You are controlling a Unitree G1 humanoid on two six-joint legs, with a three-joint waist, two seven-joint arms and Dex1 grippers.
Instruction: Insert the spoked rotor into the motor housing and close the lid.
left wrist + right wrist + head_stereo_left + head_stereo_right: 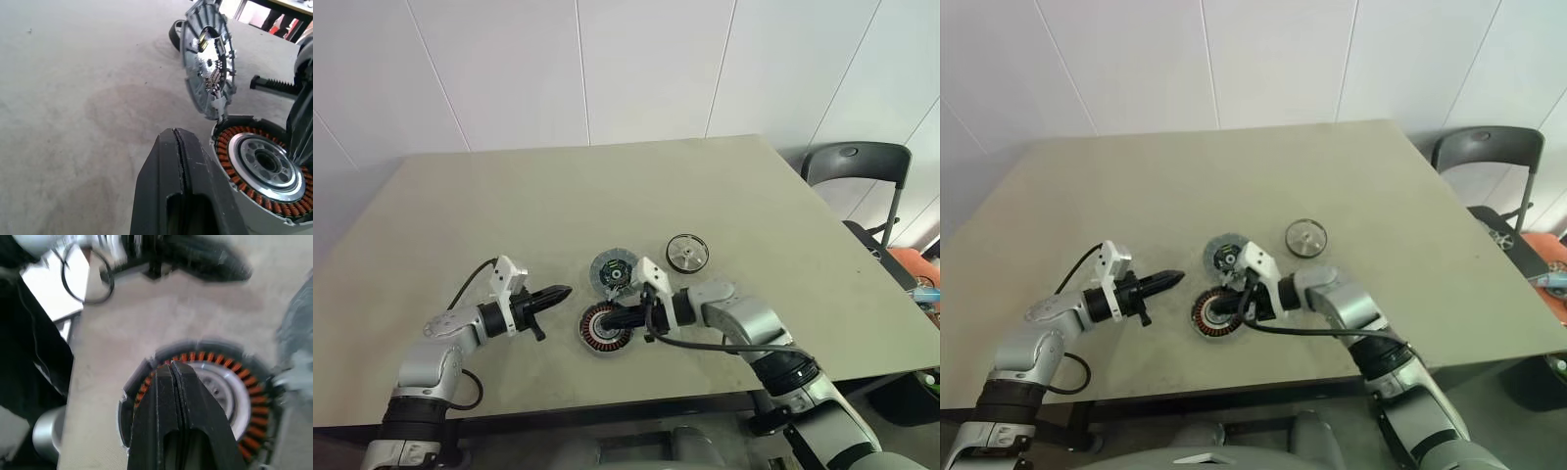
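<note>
Near the front edge of the beige tabletop (460,215), both sets of jaws are sitting fully closed, holding nothing. Right gripper (610,319), black fingers pressed together, is pointing toward the robot's left and hovering over the motor housing (603,329), a round dark-rimmed disc with copper-coloured windings and a silvery hub; contact cannot be told. Left gripper (560,292), also black and pinched shut, is pointing toward the housing from the robot's left, its tip just short of the rim, above bare tabletop.

Housing is lying flat, windings facing up, hub showing open in the left wrist view. Lid (613,269), a flat round grey disc with fine radial lines and a green patch at centre, is standing tilted just behind the housing, its lower edge touching or nearly touching the housing rim. Spoked rotor (686,253), a small silvery-white wheel with dark rim, is lying flat farther back and to the robot's right, apart from the lid.

Dark folding chair (858,166) is standing beyond the tabletop's right corner.
</note>
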